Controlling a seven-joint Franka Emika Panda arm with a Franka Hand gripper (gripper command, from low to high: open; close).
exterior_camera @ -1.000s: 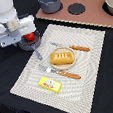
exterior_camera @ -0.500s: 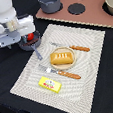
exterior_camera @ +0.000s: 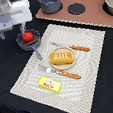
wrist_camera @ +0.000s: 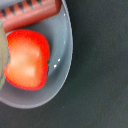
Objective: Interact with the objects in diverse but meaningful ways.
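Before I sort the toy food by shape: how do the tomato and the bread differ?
The tomato is red, round and glossy; the bread is orange, blocky and ridged. The tomato sits in a grey long-handled pot at the placemat's corner; the bread lies on a small plate mid-placemat, between utensils. Both are small toy foods held in a dish.

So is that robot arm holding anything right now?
No: the gripper is open. The red round tomato lies in its grey long-handled pot.

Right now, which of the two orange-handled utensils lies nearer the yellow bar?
The fork, just below the bread plate; the knife lies beyond the plate, farther from the yellow bar.
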